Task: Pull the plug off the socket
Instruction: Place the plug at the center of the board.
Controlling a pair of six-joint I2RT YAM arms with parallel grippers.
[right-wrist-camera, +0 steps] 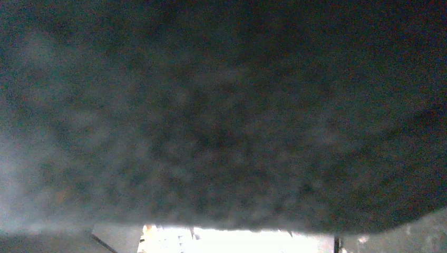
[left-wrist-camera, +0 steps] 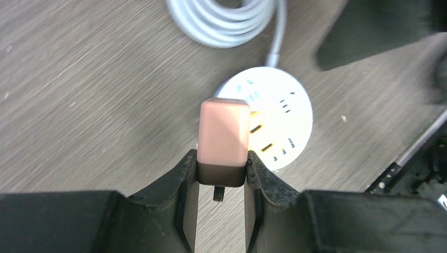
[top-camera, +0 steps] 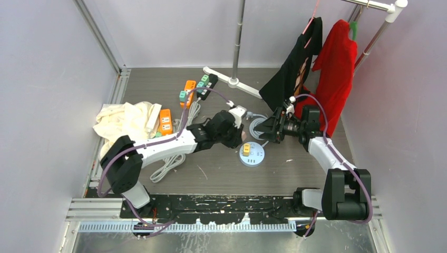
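Table top [top-camera: 221, 174]: grey wood-grain laminate, scuffed. Round white socket hub [top-camera: 252, 153] lies flat near centre, yellow on its face. Its white cable [top-camera: 258, 126] is coiled just behind. Left side: crumpled cream cloth [top-camera: 124, 122], with a white power strip [top-camera: 153, 116] and orange power strip [top-camera: 165, 122] against it; loose white cord bundle [top-camera: 168, 163] nearer. Further back: second orange strip [top-camera: 188, 90], black strip [top-camera: 209, 84], white rack foot [top-camera: 232, 81].
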